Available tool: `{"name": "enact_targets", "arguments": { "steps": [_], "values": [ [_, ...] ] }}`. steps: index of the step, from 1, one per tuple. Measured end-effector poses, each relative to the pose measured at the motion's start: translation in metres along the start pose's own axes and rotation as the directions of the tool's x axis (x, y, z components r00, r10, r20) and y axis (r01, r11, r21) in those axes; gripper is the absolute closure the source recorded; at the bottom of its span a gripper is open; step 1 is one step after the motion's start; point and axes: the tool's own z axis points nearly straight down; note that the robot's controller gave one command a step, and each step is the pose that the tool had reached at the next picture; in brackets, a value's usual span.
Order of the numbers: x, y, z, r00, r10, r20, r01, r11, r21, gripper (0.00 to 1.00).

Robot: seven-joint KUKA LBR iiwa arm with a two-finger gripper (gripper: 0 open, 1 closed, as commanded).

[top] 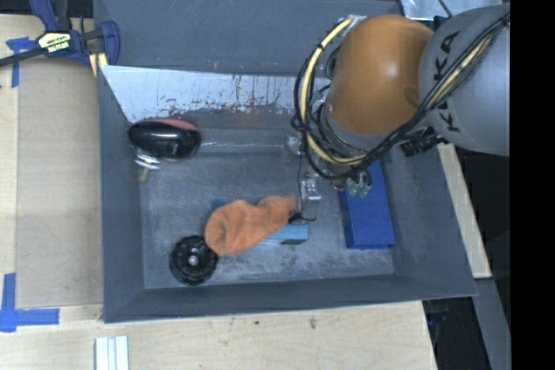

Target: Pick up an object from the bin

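Six loose things lie on the floor of the grey bin (217,30) in the camera view, well apart for the most part. At 10 o'clock sits a black oval thing (165,139) with a red streak along its top, and a small silvery piece (146,162) is just below it. At 8 o'clock, near the front corner, lies a round black knob (192,260). At 4 o'clock a flat blue block (366,219) lies lengthwise by the right wall.

Close to the middle, toward 6 o'clock, a crumpled orange cloth (247,225) stretches from left to right. A light blue scrap (295,232) peeps out from under its right end.

The arm comes in from 2 o'clock, its wrist under a rounded orange cover (381,74) ringed by yellow and black cables. The gripper (306,205) points down at the 3 o'clock end of the orange cloth, right at the cloth's edge and above the blue scrap. Whether it is wide, narrow or closed on the cloth cannot be told from here.
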Motion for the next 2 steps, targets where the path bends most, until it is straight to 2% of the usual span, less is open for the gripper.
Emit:
{"name": "enact_targets", "arguments": {
  "steps": [1, 2],
  "values": [
    [-0.002, 0.000, -0.005, 1.000, 0.002, 0.009, -0.002, 1.000, -0.001, 0.00],
    [0.023, 0.016, 0.073, 1.000, -0.017, 0.012, 0.017, 1.000, -0.001, 0.00]
  ]
}}
